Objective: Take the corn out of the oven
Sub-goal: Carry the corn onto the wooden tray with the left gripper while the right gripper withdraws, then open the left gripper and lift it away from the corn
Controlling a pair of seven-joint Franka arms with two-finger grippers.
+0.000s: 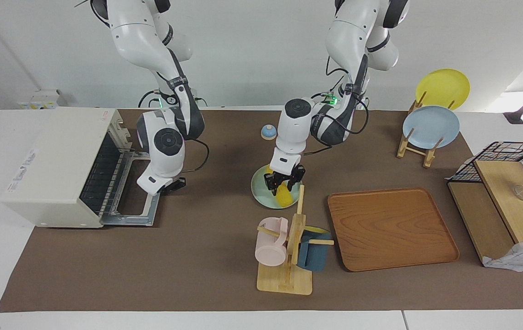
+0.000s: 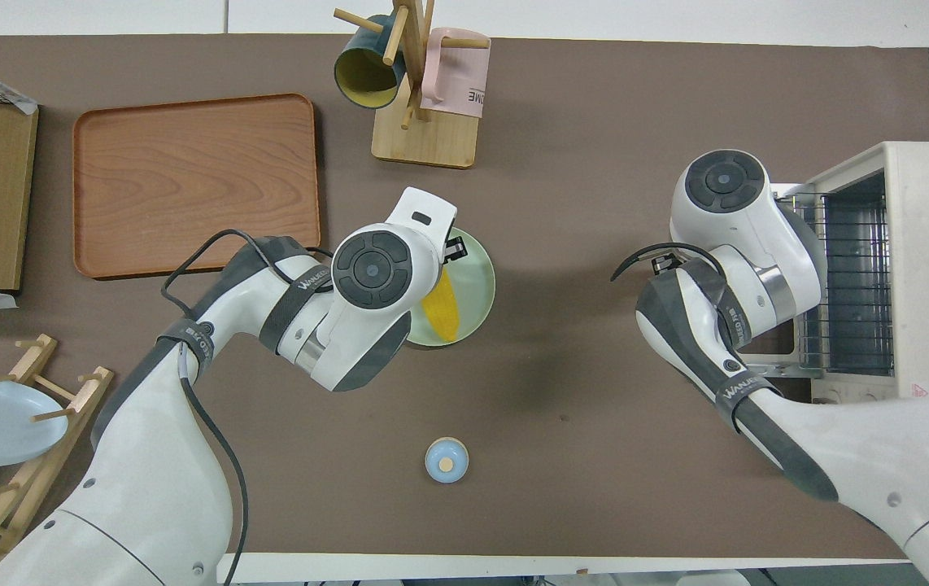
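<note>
From my seat the thing that decides the next move sits in the middle of the mat: the corn (image 1: pixel 282 194) lies flat on the pale green plate (image 1: pixel 258 189), already out of the oven, its long axis running from the robots' side out toward the mug stand (image 1: pixel 289 256), a little slanted. The left gripper (image 1: pixel 283 181) stands directly over it, pointing straight down, its dark fingers (image 1: pixel 269 182) parted and straddling the cob across its width, so the left arm is plainly the nearer one. I read the fingers as spread about the cob, not clamped on it, and I cannot tell whether the pads touch the yellow surface. I judge the corn is set down and that a straight lift of the wrist is what clears it. Toward the right arm's end, the right gripper (image 1: pixel 175 185) hangs over the oven's lowered door (image 1: pixel 138 214); I cannot tell its finger state. The oven (image 1: pixel 55 169) itself stands open with its wire rack (image 2: pixel 847 281) bare of corn, as far as I can see inside.
</note>
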